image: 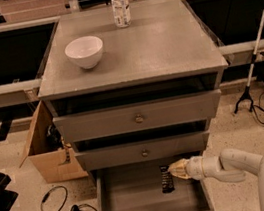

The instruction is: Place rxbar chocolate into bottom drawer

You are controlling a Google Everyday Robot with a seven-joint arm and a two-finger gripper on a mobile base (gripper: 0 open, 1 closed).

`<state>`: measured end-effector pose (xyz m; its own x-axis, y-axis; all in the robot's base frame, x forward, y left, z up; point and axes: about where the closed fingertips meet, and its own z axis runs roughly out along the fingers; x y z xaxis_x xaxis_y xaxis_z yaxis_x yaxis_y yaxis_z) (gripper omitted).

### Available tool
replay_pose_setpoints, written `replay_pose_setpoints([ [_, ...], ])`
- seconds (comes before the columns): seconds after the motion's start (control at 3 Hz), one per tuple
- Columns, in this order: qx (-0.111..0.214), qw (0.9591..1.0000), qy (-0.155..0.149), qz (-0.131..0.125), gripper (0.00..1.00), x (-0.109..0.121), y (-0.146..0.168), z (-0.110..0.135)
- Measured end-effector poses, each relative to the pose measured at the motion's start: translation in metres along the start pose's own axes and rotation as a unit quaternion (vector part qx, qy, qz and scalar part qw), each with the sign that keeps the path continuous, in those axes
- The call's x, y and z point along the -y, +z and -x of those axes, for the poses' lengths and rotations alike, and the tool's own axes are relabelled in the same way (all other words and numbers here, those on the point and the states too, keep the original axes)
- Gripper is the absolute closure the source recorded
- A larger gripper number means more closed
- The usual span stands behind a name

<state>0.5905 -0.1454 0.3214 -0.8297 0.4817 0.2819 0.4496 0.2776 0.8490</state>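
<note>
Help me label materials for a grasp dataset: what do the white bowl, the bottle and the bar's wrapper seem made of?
The white bowl: likely glazed ceramic, perhaps plastic; smooth, opaque, soft sheen. The bottle: apparently clear plastic, see-through with a printed label. The rxbar chocolate, beside the gripper over the bottom drawer: black wrapper, probably plastic film; finish unclear.

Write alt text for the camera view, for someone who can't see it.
The gripper reaches from the right into the open bottom drawer, its tip at the black rxbar near the drawer's back right. On the cabinet top stand a white bowl and a bottle.
</note>
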Motion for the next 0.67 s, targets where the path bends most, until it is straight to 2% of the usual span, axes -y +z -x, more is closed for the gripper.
replay_pose_setpoints([
  [0.67, 0.0, 1.0, 0.0, 0.0, 0.26, 0.0, 0.0001, 0.0],
])
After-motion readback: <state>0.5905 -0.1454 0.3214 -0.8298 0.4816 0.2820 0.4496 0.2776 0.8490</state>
